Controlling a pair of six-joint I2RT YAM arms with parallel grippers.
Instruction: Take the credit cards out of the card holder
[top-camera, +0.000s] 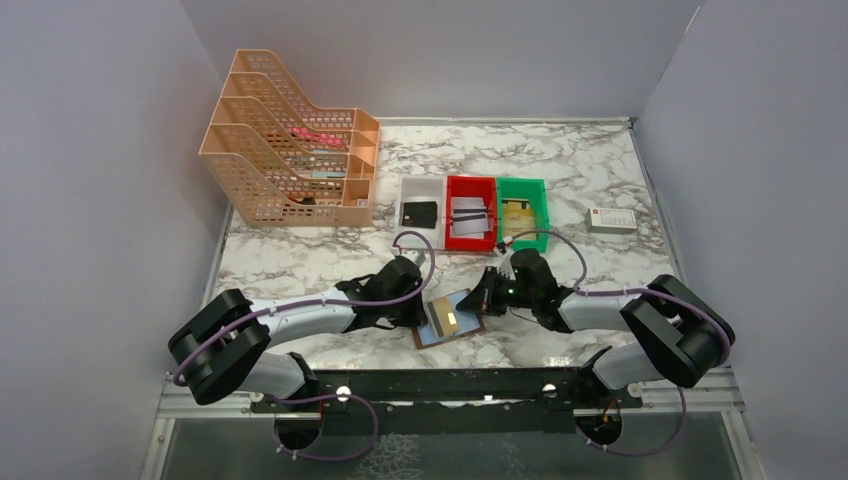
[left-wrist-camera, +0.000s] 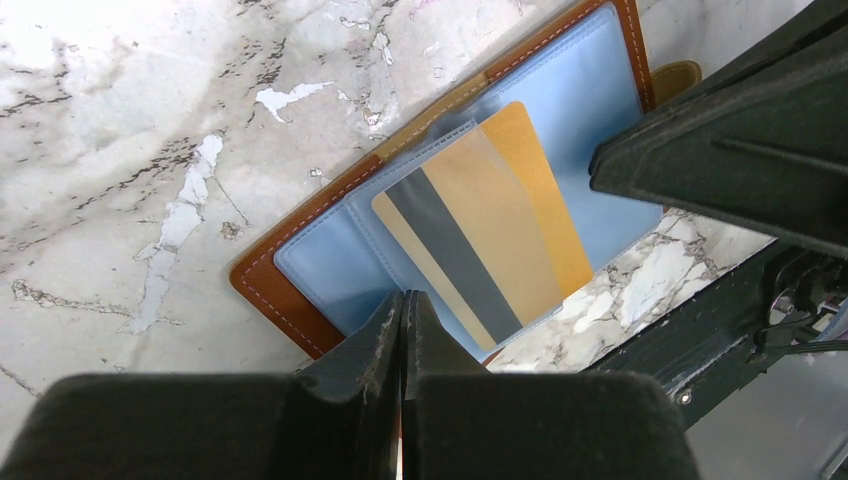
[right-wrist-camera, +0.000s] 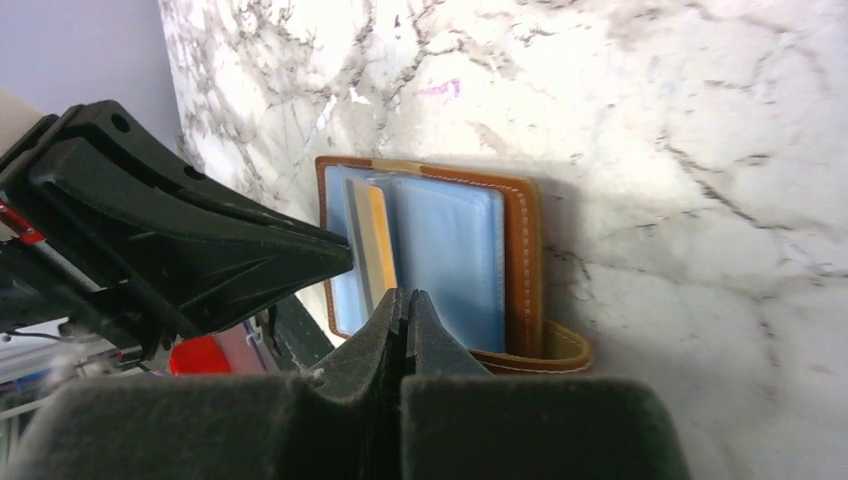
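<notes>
brown card holder (left-wrist-camera: 330, 255) open between left tool (left-wrist-camera: 403, 300), right tool (right-wrist-camera: 405, 298); both closed, hold unclear

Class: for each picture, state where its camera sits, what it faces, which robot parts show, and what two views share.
Top external: above and behind, facing down at the table; both arms show.
Left wrist: on the left arm, facing the card holder past the left gripper.
Right wrist: likewise, past the right gripper.
Shared: the gold card, both wrist views.

Top view overhead, far; wrist views close, sharing card holder (left-wrist-camera: 340, 250).
</notes>
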